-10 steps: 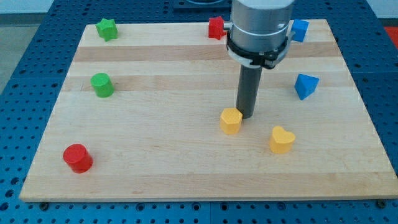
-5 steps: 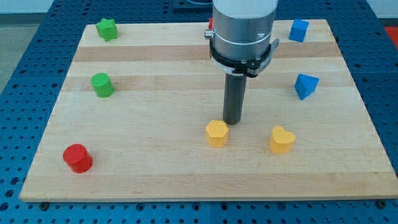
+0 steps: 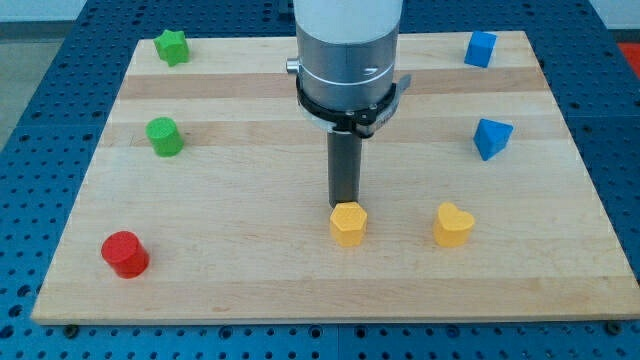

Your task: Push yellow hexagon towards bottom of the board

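The yellow hexagon (image 3: pixel 348 223) lies on the wooden board (image 3: pixel 250 270), a little right of its middle and in its lower half. My tip (image 3: pixel 345 206) stands right at the hexagon's top edge, touching it or nearly so. The dark rod rises from there to the arm's grey body, which covers part of the board's top.
A yellow heart (image 3: pixel 452 224) lies right of the hexagon. A red cylinder (image 3: pixel 125 253) is at lower left, a green cylinder (image 3: pixel 164 136) at left, a green star (image 3: pixel 172 46) at top left. Two blue blocks (image 3: pixel 481 48) (image 3: pixel 491 137) lie at right.
My tip has moved left and ended directly above the yellow hexagon. The hexagon has slid left and down. The red block at the top is now hidden behind the arm.
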